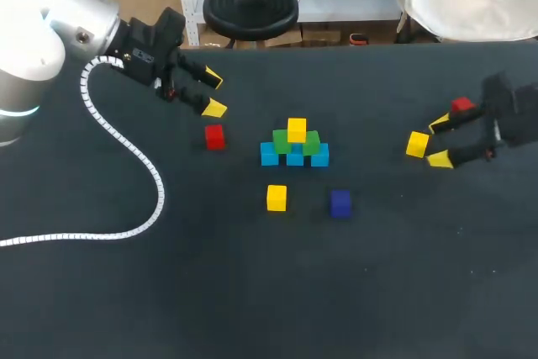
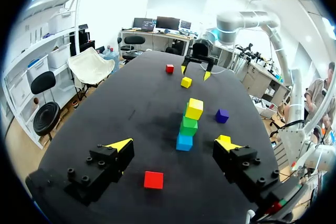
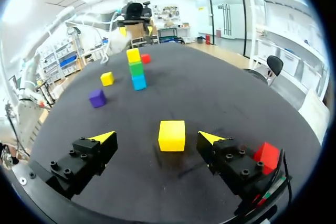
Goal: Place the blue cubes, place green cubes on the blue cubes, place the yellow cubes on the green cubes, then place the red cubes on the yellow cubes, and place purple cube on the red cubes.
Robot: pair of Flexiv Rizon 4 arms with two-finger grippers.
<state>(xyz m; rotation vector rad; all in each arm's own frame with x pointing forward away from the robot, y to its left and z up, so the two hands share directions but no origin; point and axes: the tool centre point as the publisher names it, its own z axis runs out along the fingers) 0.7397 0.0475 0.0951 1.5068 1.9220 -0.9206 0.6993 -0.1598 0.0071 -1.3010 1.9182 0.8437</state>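
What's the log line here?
left gripper: open, near red cube | right gripper: open, at yellow cube | stack: blue, green, one yellow

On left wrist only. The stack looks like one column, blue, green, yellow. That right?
Observer: No. Head view shows a pyramid: three blue cubes in a row, two green cubes on them, one yellow cube on top.
Operator: Right gripper holding anything?
Observer: No. The right gripper is open; a second yellow cube sits on the table between its tips, untouched.
Operator: Any more loose yellow?
Observer: A third yellow cube, on the robot's side of the pyramid, left of the purple cube.
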